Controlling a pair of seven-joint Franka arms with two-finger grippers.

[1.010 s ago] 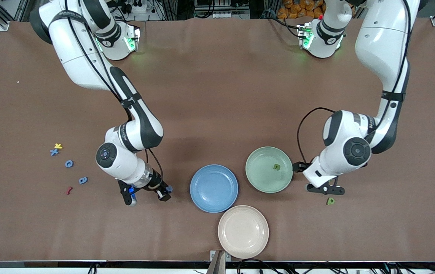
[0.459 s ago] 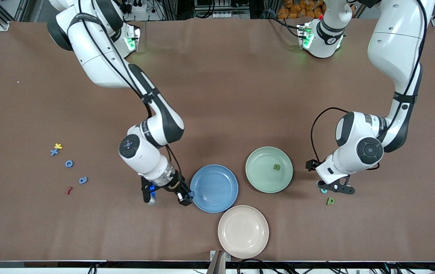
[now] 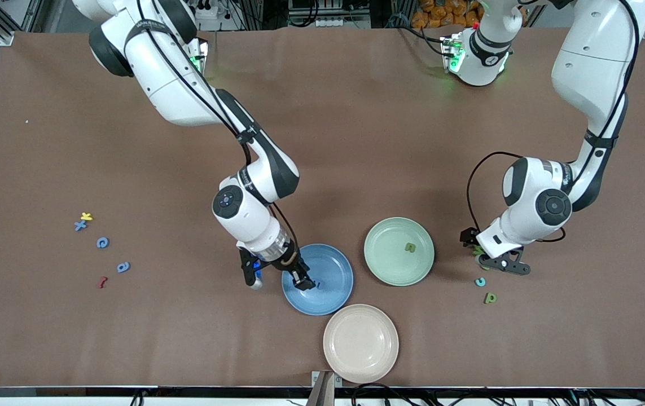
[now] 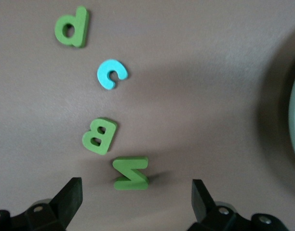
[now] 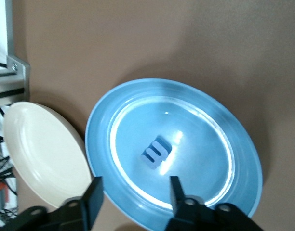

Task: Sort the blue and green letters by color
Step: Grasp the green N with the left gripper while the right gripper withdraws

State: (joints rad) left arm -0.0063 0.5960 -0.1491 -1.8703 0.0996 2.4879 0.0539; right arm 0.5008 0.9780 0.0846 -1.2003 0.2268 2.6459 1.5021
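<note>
Two grippers are busy at once, and each has its own way to slip. The right gripper (image 3: 303,280) hangs over the blue plate (image 3: 333,293), jaws apart, and a blue letter (image 5: 156,152) lies loose in the plate's middle, clear of both fingers; I judge that drop done. The risk there is a finger catching the plate's rim as the arm pulls away and shoving it into the cream plate (image 3: 360,343) just beside it.

The left gripper (image 3: 504,264) hovers low over a small cluster toward its own end of the table, jaws spread wide and empty. Below it sit a green Z (image 4: 131,172), a green B (image 4: 99,136), a light blue c (image 4: 112,73) and a green p (image 4: 72,27), all close together. The Z stands nearest the fingers, but the B is just beside it, so a closing pinch could trap both or flick one away.

One green letter (image 3: 410,247) already rests in the green plate (image 3: 390,265). Three blue letters (image 3: 102,242) wait near the right arm's end, mixed with a yellow letter (image 3: 86,216) and a red letter (image 3: 102,281) that could be grabbed by mistake.
</note>
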